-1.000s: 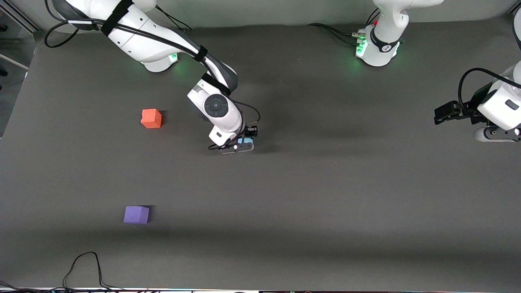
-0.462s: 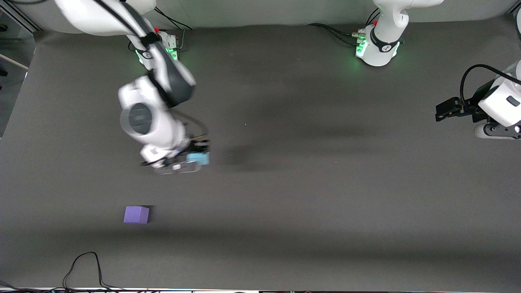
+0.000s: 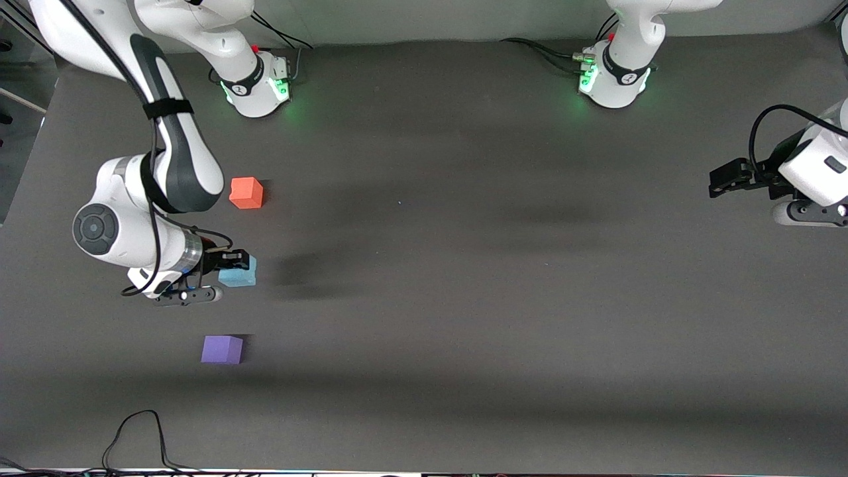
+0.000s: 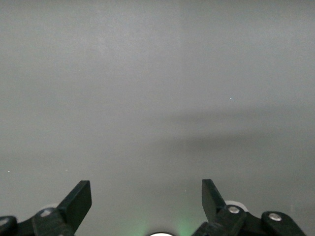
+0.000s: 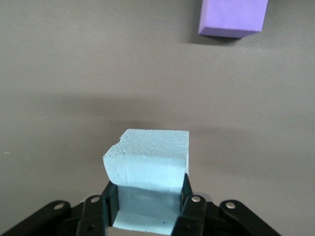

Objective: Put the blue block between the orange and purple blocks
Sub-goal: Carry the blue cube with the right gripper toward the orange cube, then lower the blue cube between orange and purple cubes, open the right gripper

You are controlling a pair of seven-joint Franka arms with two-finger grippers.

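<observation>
Right pincer (image 3: 219, 281) has carried blue block (image 3: 240, 273) between both cubes.

Robotics lab, two bench-mounted arms (image 3: 159, 132), grey mat (image 3: 464, 298), cables (image 3: 142, 437)

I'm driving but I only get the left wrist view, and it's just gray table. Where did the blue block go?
Observer: The right claw is shut on the blue block, up over the table.
Operator: Is it near the other blocks?
Observer: Yes. It's over the gap between the orange block and the purple block.
Operator: Which one is closer to the front camera?
Observer: The purple one; the orange one sits nearer the robot bases.
Operator: And my claw?
Observer: Your left claw waits open at the left arm's end of the table, away from all three blocks.
</observation>
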